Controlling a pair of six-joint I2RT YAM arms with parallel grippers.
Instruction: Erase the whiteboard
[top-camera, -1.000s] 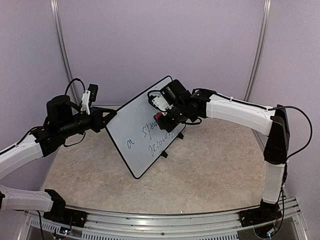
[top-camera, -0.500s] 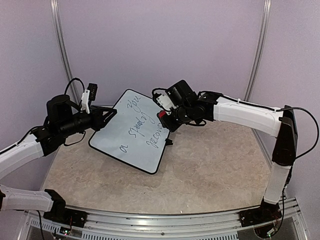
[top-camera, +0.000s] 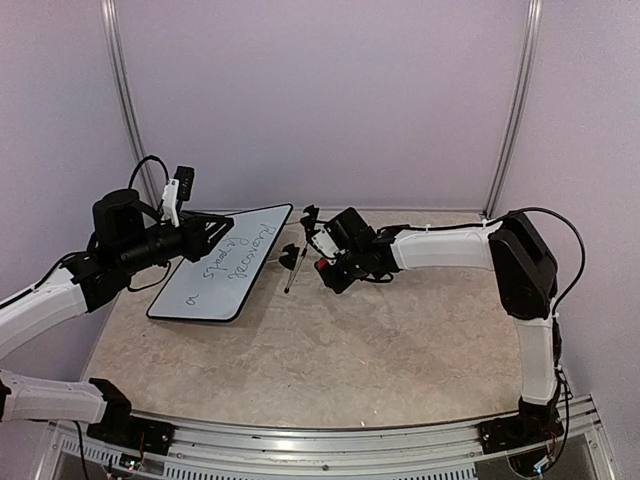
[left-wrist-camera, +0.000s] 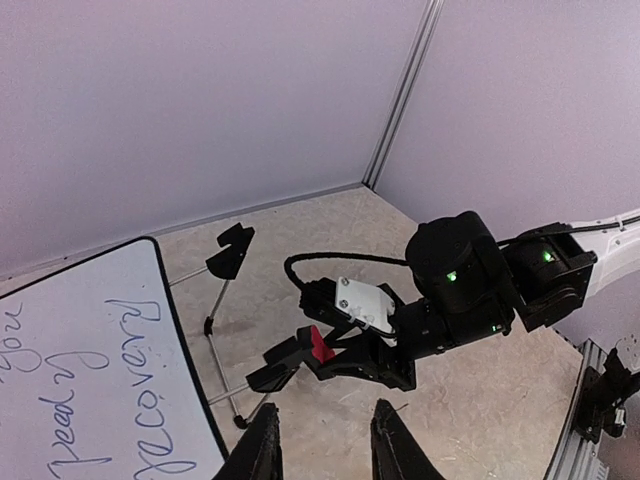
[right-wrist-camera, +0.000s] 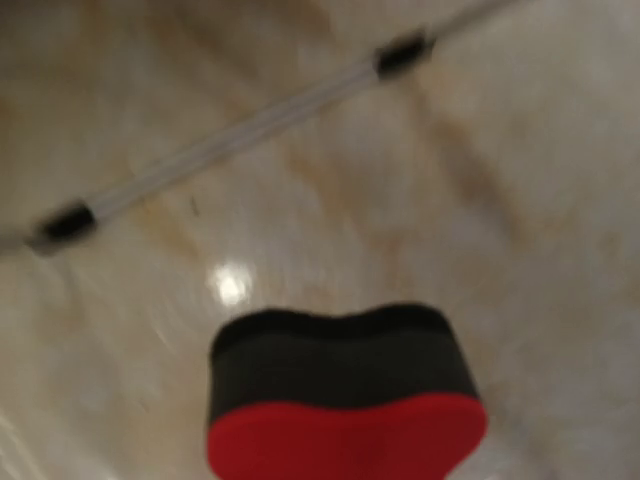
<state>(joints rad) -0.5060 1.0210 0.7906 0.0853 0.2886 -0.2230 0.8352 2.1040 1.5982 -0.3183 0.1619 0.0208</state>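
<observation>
Tabletop (top-camera: 400, 330), whiteboard (top-camera: 220, 268) now lying flat, right gripper (top-camera: 324, 267) clamping eraser (right-wrist-camera: 345, 400), left gripper (left-wrist-camera: 327, 418) spread

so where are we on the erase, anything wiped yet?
Done: the right gripper has the eraser clamped. In hand: no wiping; the eraser hangs over bare table by the stand, apart from the whiteboard. Left: all of it. The handwriting is on the board, with no wiped patch visible. The left gripper is open beside the board's edge.
</observation>
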